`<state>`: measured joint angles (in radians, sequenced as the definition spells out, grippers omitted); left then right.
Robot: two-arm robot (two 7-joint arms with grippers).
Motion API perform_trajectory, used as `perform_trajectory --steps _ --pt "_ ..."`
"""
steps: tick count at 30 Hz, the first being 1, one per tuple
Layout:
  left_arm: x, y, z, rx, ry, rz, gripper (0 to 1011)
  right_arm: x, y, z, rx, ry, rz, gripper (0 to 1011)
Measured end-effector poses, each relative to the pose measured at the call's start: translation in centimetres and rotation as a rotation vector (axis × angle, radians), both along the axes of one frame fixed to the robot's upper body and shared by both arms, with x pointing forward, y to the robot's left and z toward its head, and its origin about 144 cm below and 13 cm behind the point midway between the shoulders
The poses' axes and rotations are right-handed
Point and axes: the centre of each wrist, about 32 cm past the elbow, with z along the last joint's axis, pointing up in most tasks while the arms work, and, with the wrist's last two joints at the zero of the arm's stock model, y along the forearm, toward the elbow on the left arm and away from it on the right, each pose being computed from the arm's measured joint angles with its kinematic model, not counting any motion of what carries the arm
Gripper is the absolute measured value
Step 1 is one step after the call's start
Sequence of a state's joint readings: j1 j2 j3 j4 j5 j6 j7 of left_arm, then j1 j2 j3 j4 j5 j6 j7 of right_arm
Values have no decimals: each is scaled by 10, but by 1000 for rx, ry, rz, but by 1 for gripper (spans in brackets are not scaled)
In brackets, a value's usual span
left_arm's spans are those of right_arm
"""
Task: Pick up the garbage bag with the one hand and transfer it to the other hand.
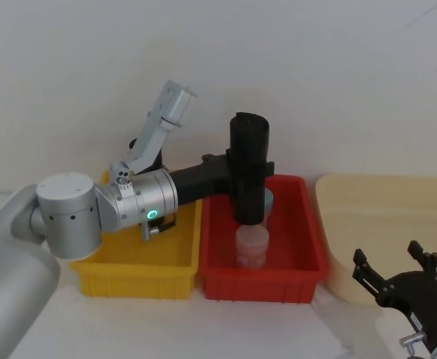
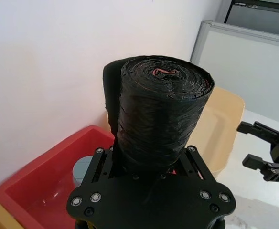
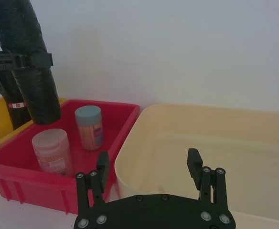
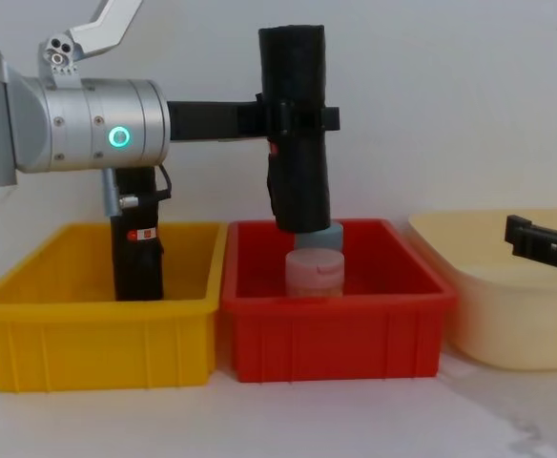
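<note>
The garbage bag (image 1: 248, 134), a thick matte-black roll, hangs upright above the red bin (image 1: 312, 247) with its lower end just over the jars. My left gripper (image 1: 260, 166), on the silver wrist with the green ring light (image 4: 118, 136), is shut on the garbage bag (image 4: 296, 181) around its middle, reaching in from the left. The left wrist view looks along the roll (image 2: 161, 114) to its coiled end. My right gripper (image 1: 389, 258) is open low at the right, over the cream tub's near rim (image 3: 177, 143), well apart from the bag (image 3: 27, 62).
A pink jar (image 1: 251, 247) and a blue-lidded jar (image 3: 89, 126) stand in the red bin under the roll. The yellow bin (image 4: 97, 324) on the left holds a slimmer black roll with a red-and-white label (image 4: 137, 253). The wall is close behind.
</note>
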<state>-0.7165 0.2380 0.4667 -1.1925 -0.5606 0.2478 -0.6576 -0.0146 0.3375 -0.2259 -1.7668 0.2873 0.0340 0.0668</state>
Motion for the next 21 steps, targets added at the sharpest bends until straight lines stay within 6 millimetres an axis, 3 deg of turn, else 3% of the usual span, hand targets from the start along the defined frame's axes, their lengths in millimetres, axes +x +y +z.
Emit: perform_trajectory --steps 13,21 --pt "1 -3 2 -3 5 -37 439 0 0 1 1 -3 3 1004" --pt "2 -4 2 -3 8 -47 439 2 -4 21 5 -49 49 1004"
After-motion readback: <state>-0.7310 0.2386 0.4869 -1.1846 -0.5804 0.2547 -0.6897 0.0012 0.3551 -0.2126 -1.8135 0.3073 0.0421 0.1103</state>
